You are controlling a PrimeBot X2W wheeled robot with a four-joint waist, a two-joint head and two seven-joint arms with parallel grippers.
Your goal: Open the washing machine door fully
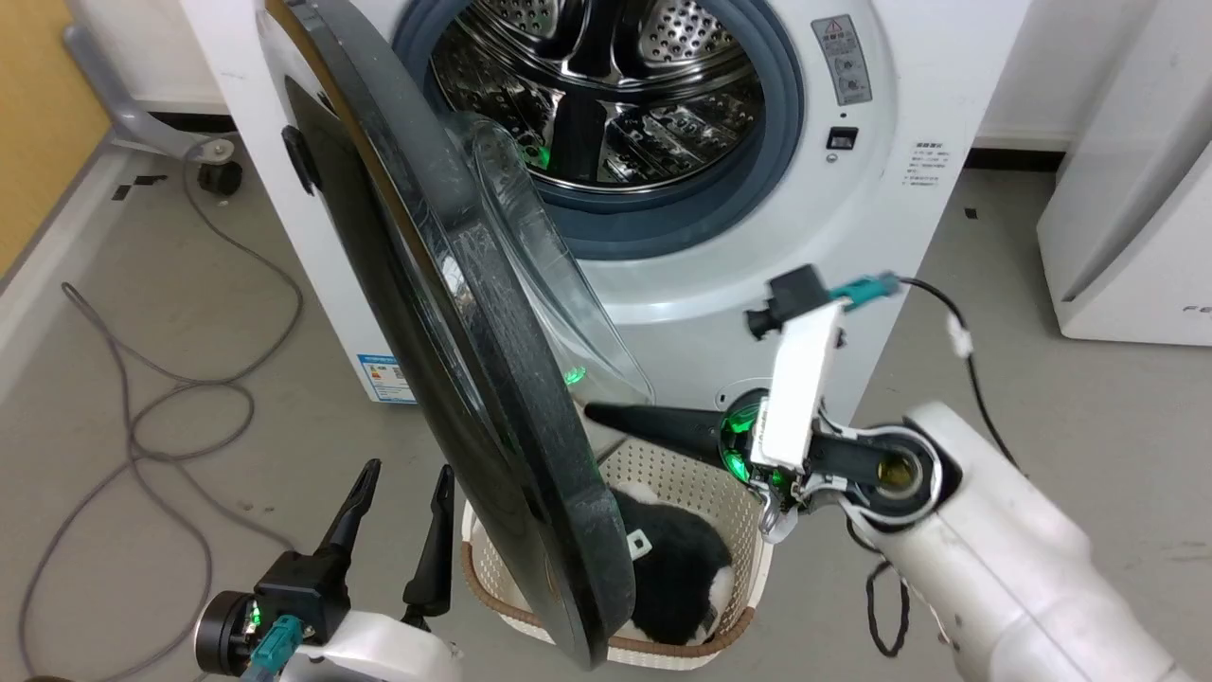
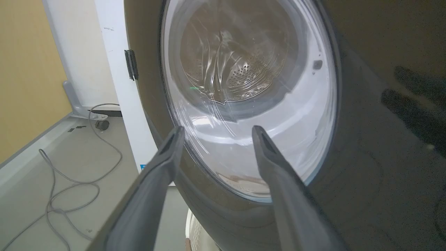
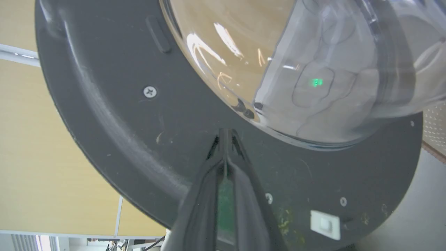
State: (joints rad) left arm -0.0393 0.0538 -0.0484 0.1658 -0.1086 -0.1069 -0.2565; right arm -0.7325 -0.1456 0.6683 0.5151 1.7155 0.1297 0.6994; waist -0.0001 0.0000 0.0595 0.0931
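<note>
The washing machine door (image 1: 445,313) stands swung out from the white machine (image 1: 881,237), nearly edge-on in the head view, its clear glass bowl (image 1: 549,275) bulging to the right. My right gripper (image 1: 595,413) is shut, pointing left, with its tips against the door's inner face just below the bowl. The right wrist view shows those shut tips (image 3: 224,134) on the dark inner rim (image 3: 122,122) under the glass bowl (image 3: 278,69). My left gripper (image 1: 407,474) is open at the lower left, on the door's outer side. In its wrist view the left gripper (image 2: 216,132) faces the glossy outer face (image 2: 348,174).
The steel drum (image 1: 606,95) and its grey rubber ring (image 1: 776,123) are exposed. A cream perforated basket (image 1: 682,478) holding something black and white sits on the floor beneath the door. A grey cable (image 1: 142,417) loops on the left floor. A white appliance (image 1: 1136,189) stands at right.
</note>
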